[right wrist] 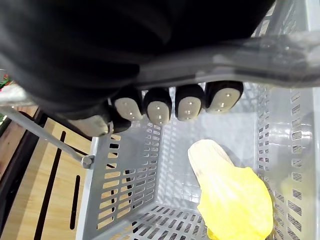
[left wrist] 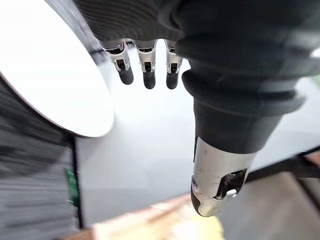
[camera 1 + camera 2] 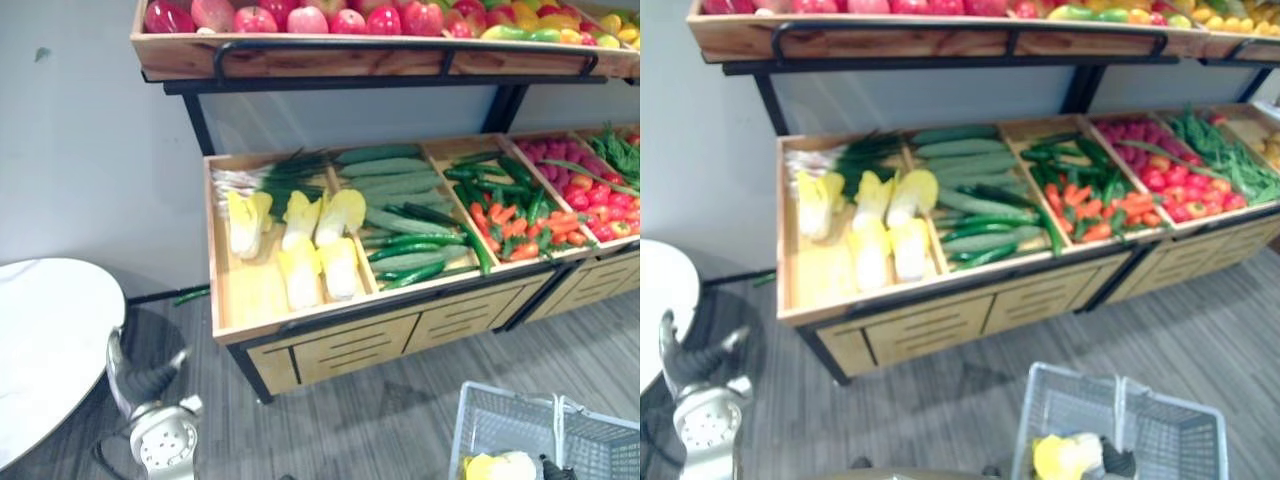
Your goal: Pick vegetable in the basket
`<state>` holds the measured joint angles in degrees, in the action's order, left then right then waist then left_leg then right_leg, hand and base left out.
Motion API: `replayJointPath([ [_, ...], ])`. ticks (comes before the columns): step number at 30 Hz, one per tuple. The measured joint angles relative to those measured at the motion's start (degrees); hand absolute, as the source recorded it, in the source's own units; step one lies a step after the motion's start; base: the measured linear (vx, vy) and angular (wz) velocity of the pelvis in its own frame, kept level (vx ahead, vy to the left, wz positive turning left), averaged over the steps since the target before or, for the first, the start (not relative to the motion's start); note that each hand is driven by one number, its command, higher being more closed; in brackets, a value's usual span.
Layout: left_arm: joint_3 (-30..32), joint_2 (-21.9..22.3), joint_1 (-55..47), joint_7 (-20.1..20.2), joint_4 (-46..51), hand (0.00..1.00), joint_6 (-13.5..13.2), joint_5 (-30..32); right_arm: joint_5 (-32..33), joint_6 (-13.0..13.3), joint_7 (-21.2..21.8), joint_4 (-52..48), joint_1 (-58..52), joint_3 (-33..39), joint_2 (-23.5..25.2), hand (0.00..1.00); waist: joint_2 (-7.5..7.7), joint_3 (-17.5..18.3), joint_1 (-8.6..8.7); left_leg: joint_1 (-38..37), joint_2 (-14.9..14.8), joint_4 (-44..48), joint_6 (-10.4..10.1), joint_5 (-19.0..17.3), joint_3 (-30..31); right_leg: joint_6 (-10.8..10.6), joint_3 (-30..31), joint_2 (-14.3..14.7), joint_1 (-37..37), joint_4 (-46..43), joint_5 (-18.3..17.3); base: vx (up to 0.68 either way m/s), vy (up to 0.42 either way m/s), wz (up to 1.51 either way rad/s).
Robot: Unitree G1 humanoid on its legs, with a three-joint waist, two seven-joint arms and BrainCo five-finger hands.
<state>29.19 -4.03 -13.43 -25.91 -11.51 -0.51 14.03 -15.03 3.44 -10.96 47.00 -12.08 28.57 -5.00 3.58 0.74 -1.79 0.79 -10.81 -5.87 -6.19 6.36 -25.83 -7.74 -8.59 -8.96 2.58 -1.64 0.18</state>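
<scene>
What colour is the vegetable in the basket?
Vegetable: yellow, cream at one end; clearest in right wrist view.

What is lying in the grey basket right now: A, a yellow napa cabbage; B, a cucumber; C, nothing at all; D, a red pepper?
A: a yellow napa cabbage lies inside the grey basket, whose handle the right robot hand grips.

Yellow leafy cabbage (image 3: 500, 467) lies in grey plastic basket (image 3: 497, 415), near right; wooden vegetable shelf (image 3: 340, 345) behind it; round white table (image 3: 50, 340) left.
</scene>
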Motion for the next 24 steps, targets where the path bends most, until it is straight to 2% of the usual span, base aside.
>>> replayJointPath([
  [1,2.45,0.22,0.75,-0.91,-8.09,0.0,0.93,-0.03,0.25,0.74,-0.53,0.47,-0.24,-0.49,0.6,1.0,0.14,0.18,0.03,-0.03,0.08,0.0,0.14,-0.11,0.19,0.02,-0.33,-0.1,-0.07,0.16,-0.03,0.03,0.019,0.1],
  [2,3.22,0.54,0.81,-1.23,-11.27,0.0,1.19,-0.03,0.27,0.97,-0.66,0.93,-0.24,-1.07,0.82,1.0,0.15,0.19,0.01,-0.01,0.14,-0.01,0.14,-0.13,0.24,0.02,-0.4,-0.12,-0.11,0.42,-0.03,0.02,0.018,0.08],
  [6,8.8,3.4,0.73,-1.9,-30.72,0.0,0.72,-2.67,2.06,2.61,-1.33,3.96,0.0,-4.04,2.39,1.0,0.07,0.32,0.05,0.16,1.04,-0.02,0.17,-0.31,2.13,0.05,-2.19,-0.39,-1.32,0.91,-0.52,0.04,0.015,0.21],
  [10,10.47,6.58,-0.64,0.26,-42.23,0.0,2.54,-2.66,2.68,3.63,-1.83,6.81,1.82,-4.89,3.67,1.0,-0.81,0.79,-0.06,0.46,1.64,-0.02,0.32,-0.54,3.02,0.13,-2.98,-0.84,-1.84,1.48,-0.67,0.06,0.021,0.13],
  [14,7.91,7.81,-1.09,3.38,-45.68,0.0,2.33,-2.83,2.5,4.33,-1.28,8.02,3.53,-9.04,3.68,1.0,-1.68,0.98,-0.08,0.4,1.71,-0.04,0.32,-0.7,2.99,0.1,-2.7,-0.82,-1.77,1.5,-0.88,0.05,0.007,-0.02],
  [18,2.4,5.93,-0.31,7.07,-48.33,0.0,1.2,-2.87,1.3,4.42,-0.4,9.28,5.1,-11.87,3.1,1.0,-2.2,0.86,-0.19,0.07,1.87,-0.05,0.24,-1.07,2.98,0.27,-2.01,-0.81,-1.86,1.58,-0.98,0.06,-0.001,-0.06],
  [22,-0.4,4.36,0.58,8.16,-50.01,0.0,0.58,-3.34,1.45,4.27,-0.13,12.38,6.9,-11.77,2.51,1.0,-1.85,0.71,-0.13,0.0,2.09,0.39,0.06,-1.46,2.99,0.23,-1.63,-0.88,-2.02,1.61,-1.05,0.08,0.003,-0.02],
  [23,-1.17,3.93,0.91,8.23,-50.09,0.0,0.65,-4.47,1.56,4.17,-0.13,13.03,7.37,-10.85,2.52,1.0,-1.41,0.44,-0.03,0.24,2.11,1.58,0.24,-2.22,3.1,0.22,-1.49,-1.06,-2.01,1.14,-1.05,0.1,0.021,-0.06],
  [24,-1.8,3.46,1.88,8.29,-50.03,0.0,0.62,-5.06,2.0,4.08,-0.1,13.49,7.87,-10.18,2.58,1.0,-0.68,-0.47,-0.06,1.33,1.65,6.11,0.63,-4.53,3.26,0.13,-1.01,-1.48,-1.97,-0.2,-1.49,0.1,0.024,-0.11],
])
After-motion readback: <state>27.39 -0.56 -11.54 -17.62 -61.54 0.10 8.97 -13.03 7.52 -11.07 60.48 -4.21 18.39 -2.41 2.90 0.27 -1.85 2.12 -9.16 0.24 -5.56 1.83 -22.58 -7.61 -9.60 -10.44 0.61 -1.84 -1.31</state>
